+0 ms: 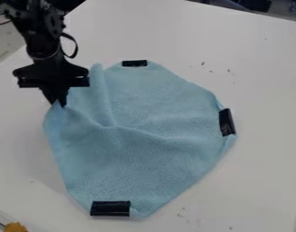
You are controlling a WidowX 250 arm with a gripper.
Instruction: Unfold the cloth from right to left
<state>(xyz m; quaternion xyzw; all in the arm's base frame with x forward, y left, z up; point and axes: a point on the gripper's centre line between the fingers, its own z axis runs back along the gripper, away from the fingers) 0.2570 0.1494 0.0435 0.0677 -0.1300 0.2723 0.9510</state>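
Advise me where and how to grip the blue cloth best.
The blue cloth is probably best pinched from above at its image-left corner, where the end effector grips it now: that corner rises to a narrow peak, while the middle has only shallow folds.

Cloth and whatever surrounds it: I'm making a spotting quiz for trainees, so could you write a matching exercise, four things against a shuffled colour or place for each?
1. Cloth
2. Tool
3. Table
4. Orange object

a. White
b. Lower left corner of the view
c. Light blue
d. At the upper left edge of the light blue item

Right pairs: 1-c, 2-d, 3-a, 4-b
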